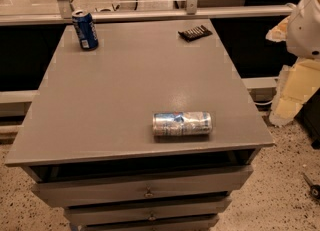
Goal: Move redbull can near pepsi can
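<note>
The redbull can (182,123), slim and silver with pale blue patches, lies on its side near the front edge of the grey table top (140,75), right of centre. The pepsi can (85,29), dark blue with white lettering and a silver top, stands upright at the far left corner. The two cans are far apart. My open gripper is in view below a white rounded part of my arm (306,25) at the right edge, beside the table and above floor level.
A small dark ridged object (195,33) lies at the far right of the table. The top sits on a drawer cabinet (145,192). The yellowish blocks (295,90) to the right are my gripper's fingers. A railing (150,14) runs behind the table.
</note>
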You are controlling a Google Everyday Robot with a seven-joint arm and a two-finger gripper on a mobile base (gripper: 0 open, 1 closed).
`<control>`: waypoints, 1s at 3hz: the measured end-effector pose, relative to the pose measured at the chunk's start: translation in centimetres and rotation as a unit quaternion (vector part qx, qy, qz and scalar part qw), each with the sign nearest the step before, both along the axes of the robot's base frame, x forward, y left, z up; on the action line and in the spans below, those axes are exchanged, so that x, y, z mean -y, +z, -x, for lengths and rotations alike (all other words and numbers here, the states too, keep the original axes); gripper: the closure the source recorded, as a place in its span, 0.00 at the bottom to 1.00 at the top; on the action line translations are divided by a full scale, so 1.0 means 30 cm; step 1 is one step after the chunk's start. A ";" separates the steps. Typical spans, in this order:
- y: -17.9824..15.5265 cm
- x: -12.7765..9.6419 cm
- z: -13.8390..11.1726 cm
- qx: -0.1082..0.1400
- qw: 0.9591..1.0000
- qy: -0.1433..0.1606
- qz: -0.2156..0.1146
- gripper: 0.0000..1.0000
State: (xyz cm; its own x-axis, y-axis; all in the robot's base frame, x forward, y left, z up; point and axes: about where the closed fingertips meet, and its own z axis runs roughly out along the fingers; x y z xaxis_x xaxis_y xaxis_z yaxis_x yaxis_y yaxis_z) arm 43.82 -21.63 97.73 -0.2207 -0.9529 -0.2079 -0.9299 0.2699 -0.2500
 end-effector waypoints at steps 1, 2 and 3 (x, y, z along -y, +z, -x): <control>0.002 -0.002 0.001 0.002 1.000 0.001 -0.002 0.00; -0.025 -0.032 -0.008 0.005 1.000 0.009 -0.021 0.00; -0.092 -0.103 -0.043 0.007 0.998 0.024 -0.059 0.00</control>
